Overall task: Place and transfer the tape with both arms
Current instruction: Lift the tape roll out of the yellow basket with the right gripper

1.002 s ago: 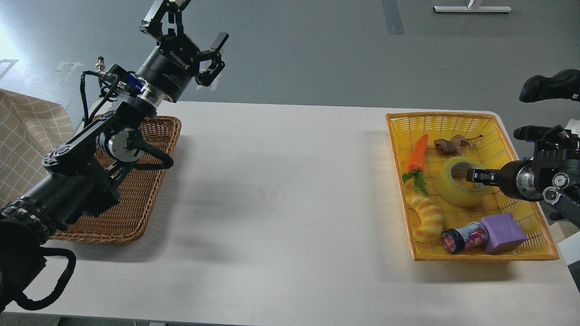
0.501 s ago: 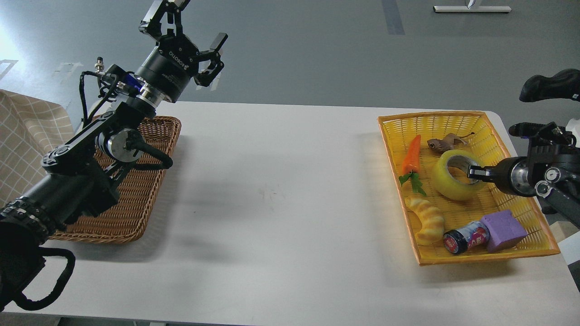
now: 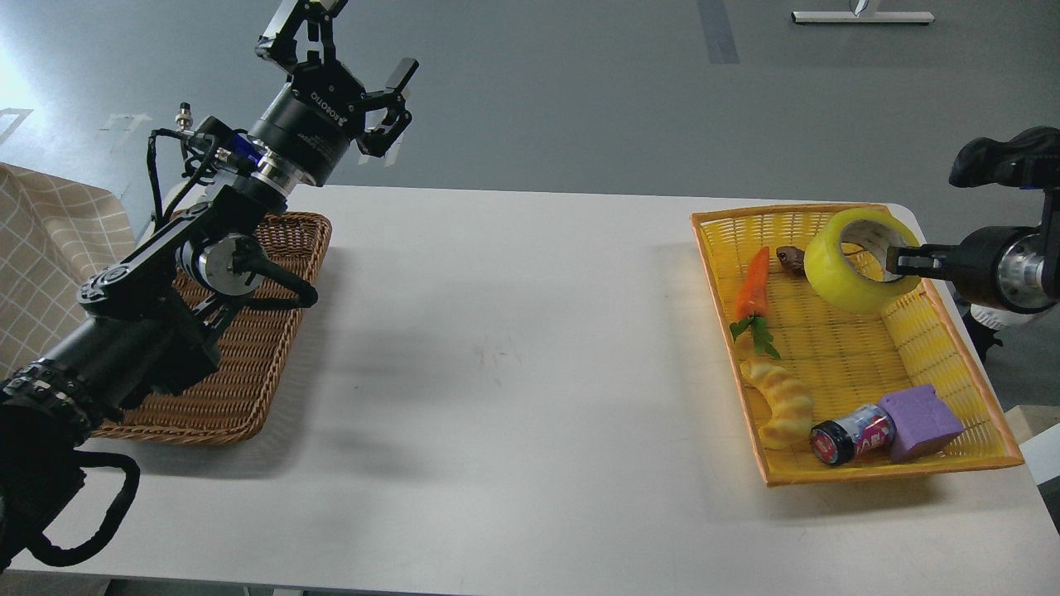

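Head view shows my right gripper [image 3: 898,261] reaching in from three o'clock, its fingers pinched on the wall of the tape [image 3: 861,260], one finger inside the core and the rest outside the roll. That yellow roll hangs tilted in the air over the far end of the yellow basket [image 3: 985,410], its open core facing up and toward me, clear of the basket floor. It sits at nine o'clock from my right wrist and just at three o'clock from a small brown toy [image 3: 791,258] it partly hides. Below it in the basket lie a toy carrot [image 3: 754,285], a croissant toy [image 3: 782,403], a small jar [image 3: 853,439] and a purple block [image 3: 921,420] touching the jar. My left gripper [image 3: 344,62] is raised high at ten o'clock above the wicker tray [image 3: 248,364], fingers spread wide and holding nothing, well apart from the tape across the white table [image 3: 513,372]
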Robot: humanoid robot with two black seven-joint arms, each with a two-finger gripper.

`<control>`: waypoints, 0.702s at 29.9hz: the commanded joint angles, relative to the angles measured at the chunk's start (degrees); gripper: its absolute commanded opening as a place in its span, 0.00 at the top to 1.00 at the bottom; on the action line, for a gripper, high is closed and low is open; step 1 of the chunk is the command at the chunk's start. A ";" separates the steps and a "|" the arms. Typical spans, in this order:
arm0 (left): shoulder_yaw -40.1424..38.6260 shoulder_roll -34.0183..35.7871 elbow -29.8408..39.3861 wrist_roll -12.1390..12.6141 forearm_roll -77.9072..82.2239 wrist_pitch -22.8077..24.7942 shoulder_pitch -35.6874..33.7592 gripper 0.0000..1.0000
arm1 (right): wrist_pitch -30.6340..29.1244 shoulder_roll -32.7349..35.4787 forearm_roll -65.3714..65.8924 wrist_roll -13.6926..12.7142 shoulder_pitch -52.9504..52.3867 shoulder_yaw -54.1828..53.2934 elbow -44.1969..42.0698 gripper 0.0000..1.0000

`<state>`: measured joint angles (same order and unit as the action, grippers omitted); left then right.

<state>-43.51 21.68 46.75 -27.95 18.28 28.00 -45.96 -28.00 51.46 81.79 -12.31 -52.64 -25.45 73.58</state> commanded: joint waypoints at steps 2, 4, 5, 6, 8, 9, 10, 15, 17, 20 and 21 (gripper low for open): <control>0.01 0.02 0.01 0.00 0.00 0.00 -0.44 0.02 | 0.00 0.84 -0.93 0.00 -2.90 -0.04 2.61 1.00; -0.08 0.02 0.01 -0.05 0.00 0.00 -0.71 0.02 | 0.00 0.57 -0.93 0.00 -4.75 -0.04 3.49 1.00; -0.08 0.02 0.01 -0.05 0.00 0.00 -0.79 0.02 | 0.00 0.22 -0.93 0.00 -5.97 -0.04 3.58 1.00; -0.08 0.02 0.01 -0.05 0.00 0.00 -0.80 0.02 | 0.00 0.13 -0.93 0.00 -7.20 -0.04 3.58 1.00; -0.17 0.03 0.01 -0.05 0.00 0.00 -0.71 0.02 | 0.00 -0.56 -0.93 0.00 -8.52 0.05 3.50 1.00; -0.17 0.02 0.01 -0.05 -0.09 0.00 -0.71 0.02 | 0.00 -1.18 -0.93 0.00 -8.97 0.13 3.41 1.00; -0.17 0.02 0.01 -0.05 0.00 0.00 -0.71 0.02 | 0.00 -2.06 -0.93 0.00 -9.41 0.22 3.41 1.00; -0.25 0.11 0.01 -0.05 -0.09 0.00 -0.88 0.02 | 0.00 -8.56 -0.58 0.00 -10.64 0.84 2.88 1.00; -0.26 0.11 0.10 -0.05 -0.09 0.00 -0.97 0.02 | 0.00 -10.49 -0.15 0.00 -11.25 0.93 2.62 1.00; -0.17 0.03 0.01 -0.05 -0.09 0.00 -1.50 0.02 | 0.00 -14.79 -0.05 0.00 -11.95 1.62 1.13 1.00; -0.17 -0.06 0.10 -0.05 -0.09 0.00 -1.50 0.02 | 0.00 -15.77 -0.05 0.00 -12.48 1.89 0.51 1.00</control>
<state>-43.76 21.80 46.77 -28.00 18.19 28.00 -47.27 -28.00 39.18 81.64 -12.29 -64.03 -24.32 75.68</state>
